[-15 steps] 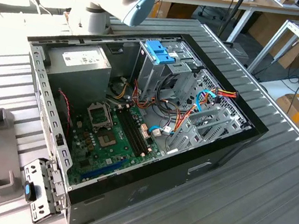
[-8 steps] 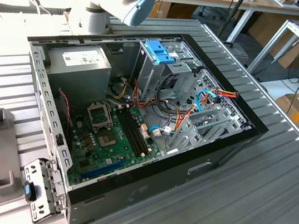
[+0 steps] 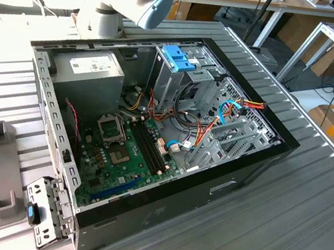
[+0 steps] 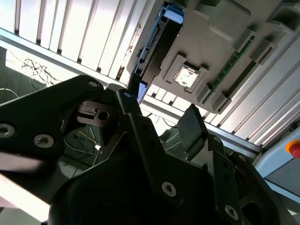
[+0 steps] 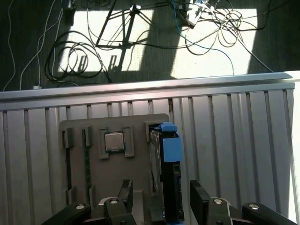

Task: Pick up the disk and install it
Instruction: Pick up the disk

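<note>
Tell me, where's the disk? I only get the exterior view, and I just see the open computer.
Observer: In the first wrist view, the disk stands on its edge in a slot of a grey holder.
Operator: Is the robot grabbing it?
Observer: No. The jaws are part open, still above the disk, not touching it.
Operator: Is anything else in that holder?
Observer: Yes, a square silver chip sits in a pocket beside the disk.

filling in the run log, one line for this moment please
phase: pre-grasp | hand: part open, above disk | disk: on edge in grey holder | installed: no
</note>
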`<state>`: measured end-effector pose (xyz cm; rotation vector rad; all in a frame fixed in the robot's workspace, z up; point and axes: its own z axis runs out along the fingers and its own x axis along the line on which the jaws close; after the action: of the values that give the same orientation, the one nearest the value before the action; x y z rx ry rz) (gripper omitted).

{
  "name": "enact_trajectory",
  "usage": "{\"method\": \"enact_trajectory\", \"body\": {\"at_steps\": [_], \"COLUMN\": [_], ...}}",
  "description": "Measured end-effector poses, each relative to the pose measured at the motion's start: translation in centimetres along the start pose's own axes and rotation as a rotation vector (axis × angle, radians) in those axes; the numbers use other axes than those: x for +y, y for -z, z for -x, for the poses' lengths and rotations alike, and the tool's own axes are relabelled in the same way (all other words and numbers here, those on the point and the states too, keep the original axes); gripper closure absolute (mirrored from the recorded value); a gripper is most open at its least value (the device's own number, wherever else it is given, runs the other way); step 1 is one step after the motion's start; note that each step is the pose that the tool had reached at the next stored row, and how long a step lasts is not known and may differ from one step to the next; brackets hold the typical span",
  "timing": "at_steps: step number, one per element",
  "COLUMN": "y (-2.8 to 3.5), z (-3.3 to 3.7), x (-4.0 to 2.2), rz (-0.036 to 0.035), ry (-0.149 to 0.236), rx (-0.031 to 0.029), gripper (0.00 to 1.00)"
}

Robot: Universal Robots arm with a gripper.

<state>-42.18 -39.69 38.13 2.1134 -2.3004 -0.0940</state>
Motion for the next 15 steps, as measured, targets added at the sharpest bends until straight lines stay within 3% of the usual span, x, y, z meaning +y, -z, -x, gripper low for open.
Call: {"method": "enact_trajectory", "body": {"at_steps": [15], "y": [-0.53], "z": [-0.02], "x": [0.02], "rz": [0.0000], "ry": [0.000], "rx": [0.0000], "gripper": [0.40]}}
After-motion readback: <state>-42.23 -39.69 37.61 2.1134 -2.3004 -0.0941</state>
